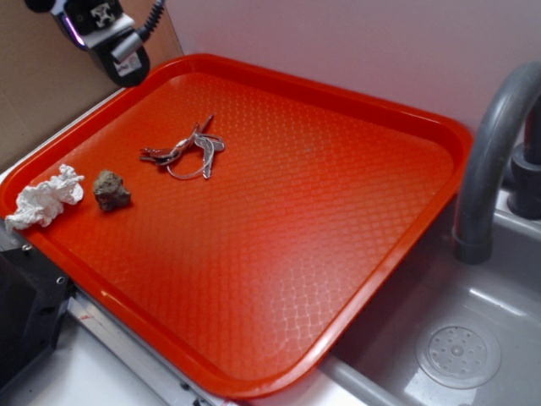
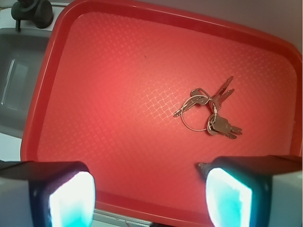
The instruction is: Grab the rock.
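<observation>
Orange textured plastic tray carries the lumpy brown-grey rock. Gripper hangs released above; approach stage. Next: shift over the rock, descend.

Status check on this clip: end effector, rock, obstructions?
End effector open, high above tray, holding nothing. Rock untouched between tissue and keys. Nothing blocking.
</observation>
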You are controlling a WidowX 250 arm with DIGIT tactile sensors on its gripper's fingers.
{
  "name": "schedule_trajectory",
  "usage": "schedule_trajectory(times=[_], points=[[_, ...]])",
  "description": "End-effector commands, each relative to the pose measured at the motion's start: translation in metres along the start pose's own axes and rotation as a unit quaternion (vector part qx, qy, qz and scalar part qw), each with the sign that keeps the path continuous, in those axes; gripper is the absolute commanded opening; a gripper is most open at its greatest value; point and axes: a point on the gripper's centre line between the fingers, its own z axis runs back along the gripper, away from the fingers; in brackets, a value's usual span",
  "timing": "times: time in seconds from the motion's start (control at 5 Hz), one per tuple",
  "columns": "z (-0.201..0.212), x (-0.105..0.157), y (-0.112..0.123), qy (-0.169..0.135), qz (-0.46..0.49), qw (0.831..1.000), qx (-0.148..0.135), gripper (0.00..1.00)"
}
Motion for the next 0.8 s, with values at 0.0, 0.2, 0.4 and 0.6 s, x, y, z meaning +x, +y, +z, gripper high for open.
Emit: schedule_trajectory(times=[0.0, 0.2, 0.4, 0.6], points=[[0.0, 0.0, 0.0, 0.0, 0.0, 1.0, 0.0, 1.0], [-0.03, -0.016, 0.017, 0.029, 0.043, 0.998, 0.024, 1.0], [-0.044, -0.024, 0.024, 0.048, 0.072, 0.995, 0.052, 1.0], [-0.063, -0.034, 0.042, 0.073, 0.11, 0.987, 0.091, 1.0]])
